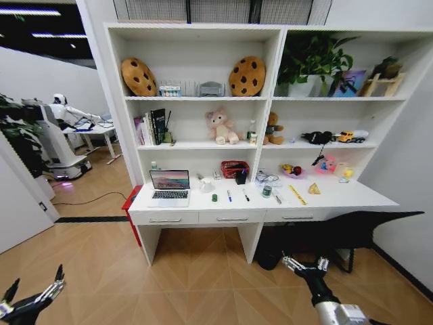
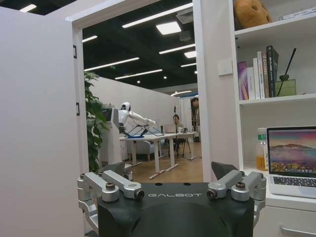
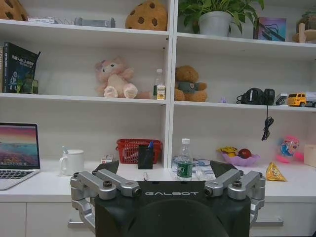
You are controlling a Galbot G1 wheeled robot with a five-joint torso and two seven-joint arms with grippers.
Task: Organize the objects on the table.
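Note:
The white table point(image 1: 338, 197) with three drawers stands ahead under tall shelves. On its left end a silver laptop point(image 1: 170, 188) sits open with its screen lit, also seen as the laptop point(image 2: 292, 160) and the laptop point(image 3: 17, 153) in the wrist views. Right of it lie a small dark-green object point(image 1: 214, 198), a blue pen point(image 1: 229, 196) and a black pen point(image 1: 246, 196). My left gripper point(image 1: 34, 288) hangs low at the left and my right gripper point(image 1: 306, 261) low at the right, both open, empty and well short of the table.
A white mug point(image 3: 74, 161), red basket point(image 3: 138, 150), black pen holder point(image 3: 145, 157), water bottle point(image 3: 184, 160), fruit bowl point(image 3: 239, 158) and yellow snack bag point(image 3: 274, 172) crowd the desk's back and right. A dark shape point(image 1: 338, 233) lies by the desk's right side. Bare wooden floor point(image 1: 196, 284) separates me from the desk.

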